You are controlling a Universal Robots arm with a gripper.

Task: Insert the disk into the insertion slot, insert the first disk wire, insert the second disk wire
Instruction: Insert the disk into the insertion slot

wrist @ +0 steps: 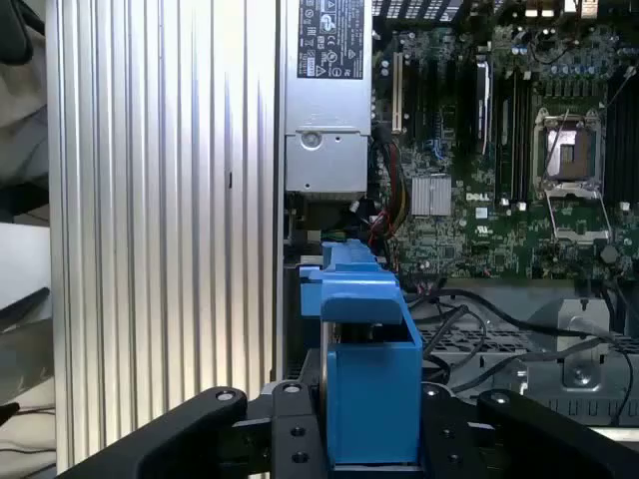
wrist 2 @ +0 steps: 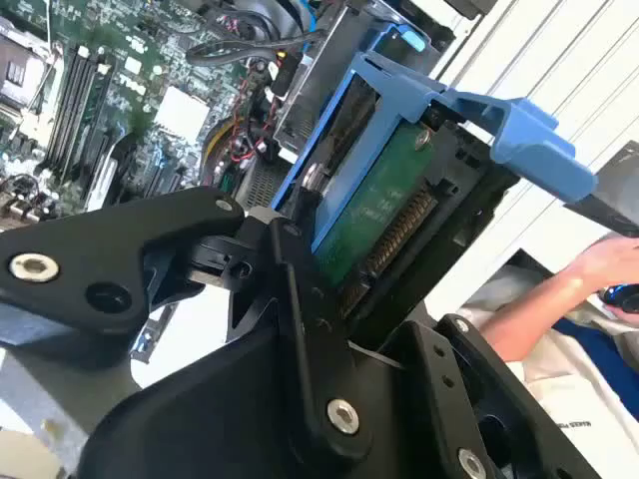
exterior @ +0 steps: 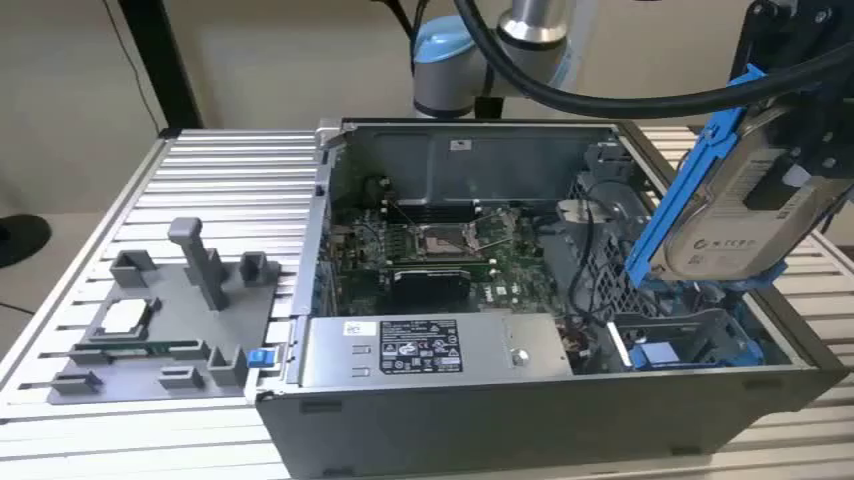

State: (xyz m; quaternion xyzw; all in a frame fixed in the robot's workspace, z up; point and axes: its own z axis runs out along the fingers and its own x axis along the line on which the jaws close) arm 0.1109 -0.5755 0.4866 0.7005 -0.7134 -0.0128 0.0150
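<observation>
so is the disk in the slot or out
Out. The disk hangs tilted above the open computer case, gripped by the pincer, not seated in any bay.

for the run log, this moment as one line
jaws: shut on disk | disk: tilted, above open computer case | stage: disk not yet inserted

ribbed silver table carries two items. open computer case lies open side up across the middle and the exterior view's right. grey fixture plate with upright pegs sits just beside it, at the exterior view's left.
</observation>
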